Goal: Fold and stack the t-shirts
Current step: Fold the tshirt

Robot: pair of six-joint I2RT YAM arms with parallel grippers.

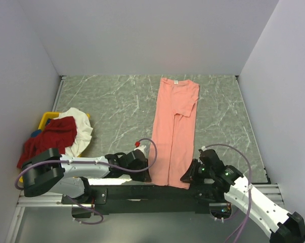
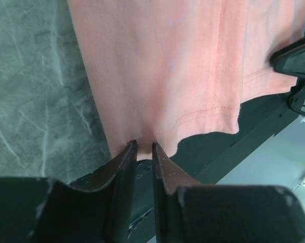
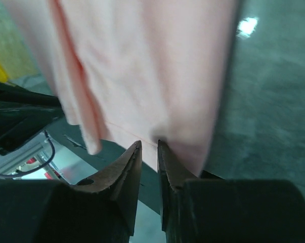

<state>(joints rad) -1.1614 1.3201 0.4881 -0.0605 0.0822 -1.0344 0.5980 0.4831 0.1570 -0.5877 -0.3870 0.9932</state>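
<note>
At the table's near edge, the left gripper (image 2: pixel 142 146) and the right gripper (image 3: pixel 148 144) each pinch a corner of the hem (image 2: pixel 203 114) of the salmon-pink t-shirt (image 1: pixel 175 126); both pairs of dark, wedge-shaped fingers (image 2: pixel 119 167) stand drawn close with only a narrow slit between them, the cloth's edge caught at their tips and puckering slightly on the left; the hem hangs a little over the black rail (image 1: pixel 142 192) that carries the arm bases.

The garment lies as a long, narrow strip running away from the arms, its sides apparently turned in lengthwise, one short sleeve (image 1: pixel 192 93) showing on the right; the knit looks soft, matte and thin, with a double line of stitching along the hem; it rests flat on a grey table (image 1: pixel 106 101) veined like marble.

By the look of it, the lengthwise fold is done and the crosswise fold, hem toward collar, is about to start; no finished stack shows anywhere.

Midway back on the left, a dark red t-shirt (image 1: pixel 51 136) and a white t-shirt (image 1: pixel 81 124) sit crumpled in a loose heap over a rigid yellow bin (image 1: pixel 45 119), both unfolded and well apart from the pink one; at least two more shirts are therefore left to do.

At the far edge, the white neck label (image 1: pixel 175 81) marks the collar.
</note>
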